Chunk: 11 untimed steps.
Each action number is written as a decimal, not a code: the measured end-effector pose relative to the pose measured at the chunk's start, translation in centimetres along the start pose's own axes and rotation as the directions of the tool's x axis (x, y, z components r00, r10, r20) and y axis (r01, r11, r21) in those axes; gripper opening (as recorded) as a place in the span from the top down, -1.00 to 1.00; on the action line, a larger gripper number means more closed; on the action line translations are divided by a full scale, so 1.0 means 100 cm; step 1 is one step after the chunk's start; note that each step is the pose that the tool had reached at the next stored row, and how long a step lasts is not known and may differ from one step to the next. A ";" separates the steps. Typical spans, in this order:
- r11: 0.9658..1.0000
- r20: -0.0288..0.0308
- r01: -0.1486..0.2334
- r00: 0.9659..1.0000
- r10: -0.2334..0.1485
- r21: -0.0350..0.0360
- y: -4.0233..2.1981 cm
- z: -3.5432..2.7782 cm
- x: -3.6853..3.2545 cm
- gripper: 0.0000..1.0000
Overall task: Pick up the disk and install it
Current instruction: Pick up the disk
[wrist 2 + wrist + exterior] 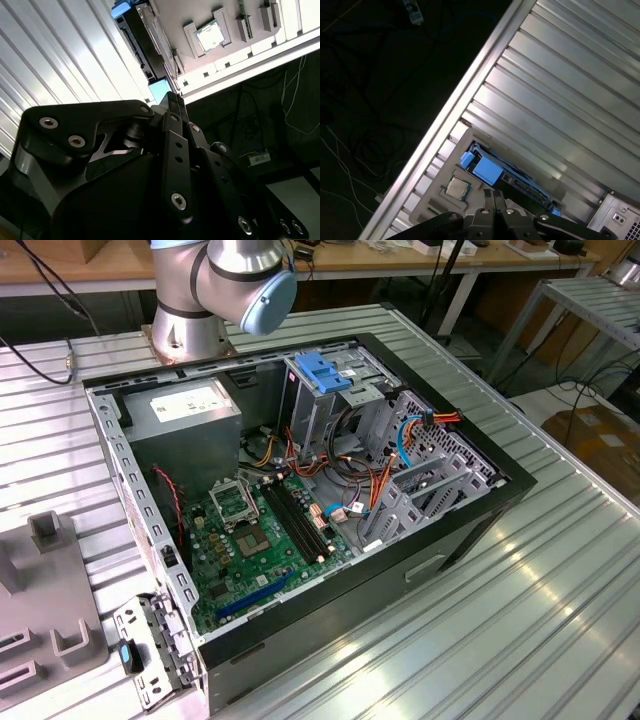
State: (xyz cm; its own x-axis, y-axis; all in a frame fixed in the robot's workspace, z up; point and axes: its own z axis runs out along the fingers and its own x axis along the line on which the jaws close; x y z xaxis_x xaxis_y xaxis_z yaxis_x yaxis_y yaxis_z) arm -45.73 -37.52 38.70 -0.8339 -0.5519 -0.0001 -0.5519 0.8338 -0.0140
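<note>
Inspecting both wrist views, the gripper has its two black fingers drawn together with nothing between them. It hangs over the disk, pointing at the end that carries a blue plastic piece; the fingertips do not touch it.

The disk stands on its long edge in a grey fixture plate close to the table's edge. Its body is dark, and blue plastic shows at both ends in both wrist views. A small square processor chip sits in a pocket of the same plate, just beside the disk. The plate rests on the ribbed metal table, and a corner of the computer case shows near it.

In the exterior view, the computer case lies open on its side on the table. Inside it:
- a grey power-supply box towards the exterior view's left
- a green motherboard below it
- a metal drive cage with a blue latch on top
- orange, red and blue cables towards the exterior view's right

The arm's base joint stands behind the case. The grey fixture plate lies at the exterior view's left
</note>
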 end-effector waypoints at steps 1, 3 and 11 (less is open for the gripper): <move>1.000 0.000 0.013 1.000 -0.013 0.000 0.0000 0.0000 0.0000 0.79; 1.000 0.000 0.029 1.000 -0.029 0.000 0.0000 0.0000 0.0000 0.79; 0.993 0.002 0.121 0.993 -0.121 0.000 0.0000 0.0000 0.0000 0.79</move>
State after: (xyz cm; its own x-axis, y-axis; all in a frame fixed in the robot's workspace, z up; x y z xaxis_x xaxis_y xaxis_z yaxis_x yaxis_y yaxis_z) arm -45.73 -37.52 38.70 -0.7609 -0.6489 -0.0002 -0.6488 0.7608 -0.0141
